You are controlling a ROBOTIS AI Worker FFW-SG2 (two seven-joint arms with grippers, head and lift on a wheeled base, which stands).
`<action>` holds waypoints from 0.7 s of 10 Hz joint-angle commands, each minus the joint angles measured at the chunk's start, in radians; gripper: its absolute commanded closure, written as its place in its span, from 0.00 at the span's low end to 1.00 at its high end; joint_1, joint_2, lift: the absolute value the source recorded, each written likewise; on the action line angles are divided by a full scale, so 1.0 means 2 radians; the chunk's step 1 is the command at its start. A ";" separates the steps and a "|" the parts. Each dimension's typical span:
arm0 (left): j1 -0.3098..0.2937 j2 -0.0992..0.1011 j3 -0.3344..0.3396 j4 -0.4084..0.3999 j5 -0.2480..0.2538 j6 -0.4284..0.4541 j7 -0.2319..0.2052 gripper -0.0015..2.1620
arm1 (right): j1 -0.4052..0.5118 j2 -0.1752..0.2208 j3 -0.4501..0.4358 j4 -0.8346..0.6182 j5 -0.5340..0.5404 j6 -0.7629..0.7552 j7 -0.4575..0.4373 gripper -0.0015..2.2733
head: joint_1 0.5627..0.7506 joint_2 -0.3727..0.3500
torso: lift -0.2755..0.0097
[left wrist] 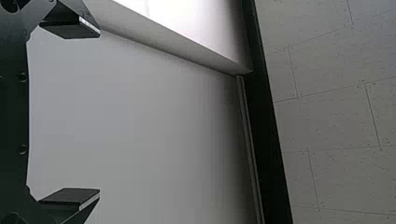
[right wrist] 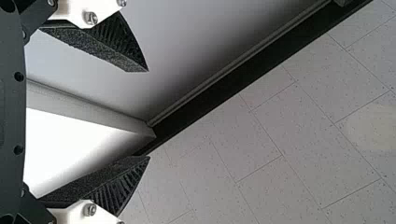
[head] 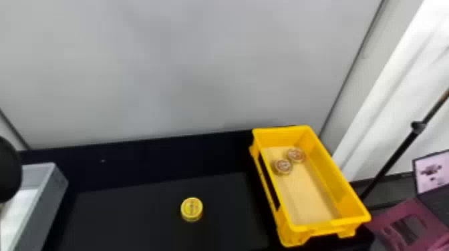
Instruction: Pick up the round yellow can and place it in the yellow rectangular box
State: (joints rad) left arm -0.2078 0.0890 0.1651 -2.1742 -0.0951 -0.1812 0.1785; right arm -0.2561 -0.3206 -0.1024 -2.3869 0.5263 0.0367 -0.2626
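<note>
The round yellow can (head: pixel 191 209) sits on the black table, left of the yellow rectangular box (head: pixel 337 173). Two small round cans with reddish-brown lids (head: pixel 283 166) lie inside that box, toward its far end. In the left wrist view my left gripper (left wrist: pixel 99 112) is open, its fingers wide apart with nothing between them. My right gripper (right wrist: pixel 148 114) is also open and holds nothing in the right wrist view. Both wrist cameras look toward plain walls and a tiled surface, away from the can and the box.
A grey bin (head: pixel 50 197) stands at the left end of the table, with a black rounded shape (head: pixel 8 170) at the view's left edge. Right of the yellow box are a dark pole (head: pixel 394 160) and a maroon object (head: pixel 406 227). A grey panel (head: pixel 173 73) rises behind the table.
</note>
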 commanded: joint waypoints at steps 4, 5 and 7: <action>-0.001 0.001 -0.001 0.002 0.001 -0.001 0.001 0.04 | 0.002 0.000 -0.001 0.000 -0.001 -0.001 -0.001 0.06 | 0.70 0.41 | 0.95; -0.001 0.001 -0.001 0.001 0.001 -0.001 0.001 0.04 | 0.002 0.000 -0.001 0.000 -0.001 -0.001 -0.002 0.06 | 0.70 0.41 | 0.95; -0.002 0.001 -0.001 0.001 0.001 -0.001 0.001 0.04 | 0.002 0.001 -0.001 0.000 -0.002 -0.001 -0.002 0.06 | 0.70 0.41 | 0.95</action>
State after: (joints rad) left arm -0.2103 0.0905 0.1626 -2.1708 -0.0936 -0.1841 0.1795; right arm -0.2515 -0.3205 -0.1045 -2.3869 0.5225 0.0352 -0.2667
